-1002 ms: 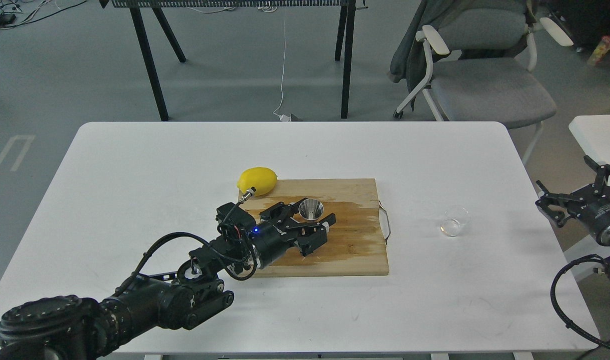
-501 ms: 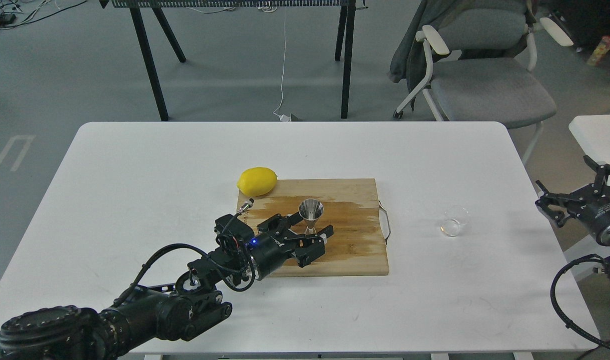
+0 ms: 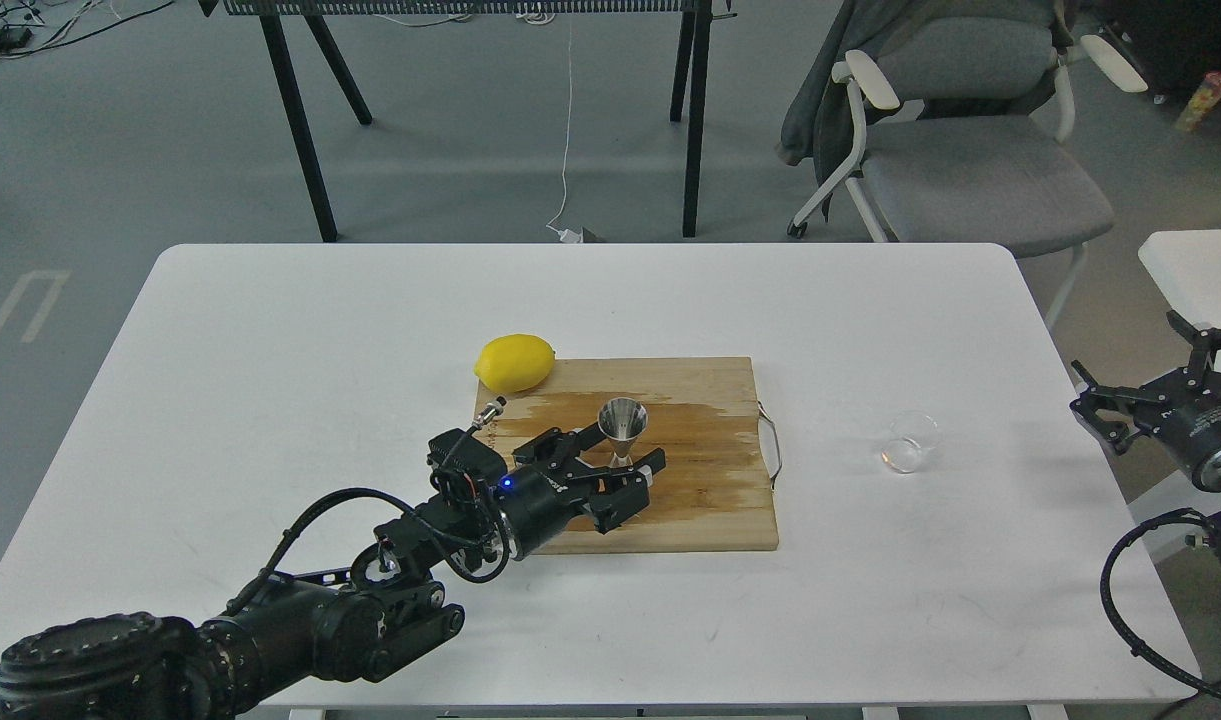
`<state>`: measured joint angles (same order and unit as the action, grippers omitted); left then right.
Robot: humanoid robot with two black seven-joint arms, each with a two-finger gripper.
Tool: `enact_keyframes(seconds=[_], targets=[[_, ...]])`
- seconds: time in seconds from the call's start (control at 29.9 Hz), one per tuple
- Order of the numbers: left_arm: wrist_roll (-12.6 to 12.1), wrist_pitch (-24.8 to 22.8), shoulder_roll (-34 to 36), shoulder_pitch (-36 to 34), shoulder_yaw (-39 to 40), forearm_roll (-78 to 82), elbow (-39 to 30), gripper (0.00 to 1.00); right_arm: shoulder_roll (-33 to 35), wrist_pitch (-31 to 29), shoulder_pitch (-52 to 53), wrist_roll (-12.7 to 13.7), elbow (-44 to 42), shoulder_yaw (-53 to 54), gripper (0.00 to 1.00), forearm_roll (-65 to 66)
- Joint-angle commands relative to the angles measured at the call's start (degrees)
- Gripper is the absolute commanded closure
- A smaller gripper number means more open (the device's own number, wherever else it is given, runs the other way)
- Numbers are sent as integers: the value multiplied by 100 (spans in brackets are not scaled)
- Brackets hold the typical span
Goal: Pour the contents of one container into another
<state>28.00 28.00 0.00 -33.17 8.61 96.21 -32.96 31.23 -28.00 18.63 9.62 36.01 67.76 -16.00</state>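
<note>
A smooth white table (image 3: pixel 270 400) with rounded corners carries a rectangular wooden cutting board (image 3: pixel 710 500), grain stained darker across its middle. The matte black left gripper (image 3: pixel 620 463) sits spread around the polished steel hourglass jigger (image 3: pixel 622 428), upright mid-board. A glossy oval lemon (image 3: pixel 515 362) touches the board's far-left corner. The right gripper (image 3: pixel 1150 385) hangs spread past the table's right edge, near which stands the small round clear glass cup (image 3: pixel 911 442).

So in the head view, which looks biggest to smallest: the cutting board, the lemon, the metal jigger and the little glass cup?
1. Cutting board, by far the largest.
2. Lemon.
3. Metal jigger and glass cup: too alike to rank; the jigger looks taller, the cup wider.
</note>
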Motion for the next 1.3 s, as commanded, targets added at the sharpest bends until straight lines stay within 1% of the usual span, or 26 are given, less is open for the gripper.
enact_keyframes(seconds=[0.0,0.57,0.67,0.74,0.84,0.9,1.0,1.1,1.14,1.17,1.2,1.27], targets=[[0,0,0,3,-8,-6,0,9,6,0,0,5,-7,0,0,0],[0,0,439,205,80,-32,-27,10,6,0,-17,-3,-7,0,0,0],[0,0,605,363,80,-32,-377,10,14,0,-52,-4,2,9,0,0],[0,0,921,460,80,-32,-754,10,14,0,-61,5,2,9,0,0],[0,0,1580,566,150,-76,-1475,11,14,0,-96,-3,2,26,0,0],[0,0,2159,566,281,-286,-2002,11,14,0,-105,5,2,26,0,-8],[0,0,3178,487,562,-1084,-2714,11,32,0,-114,5,2,26,0,-8],[0,0,4146,355,1123,-1735,-3067,10,32,0,-114,75,20,35,0,-17],[0,-92,4331,355,1413,-1842,-3085,10,32,0,-105,84,29,35,0,-17],[0,-519,4446,355,1703,-1904,-3085,10,32,0,-105,110,37,35,0,-26],[0,-985,4517,355,2019,-1948,-3085,10,41,0,-97,146,55,44,0,-26],[0,-2161,4614,389,2757,-2123,-3085,9,67,0,-44,233,64,35,0,-26]])
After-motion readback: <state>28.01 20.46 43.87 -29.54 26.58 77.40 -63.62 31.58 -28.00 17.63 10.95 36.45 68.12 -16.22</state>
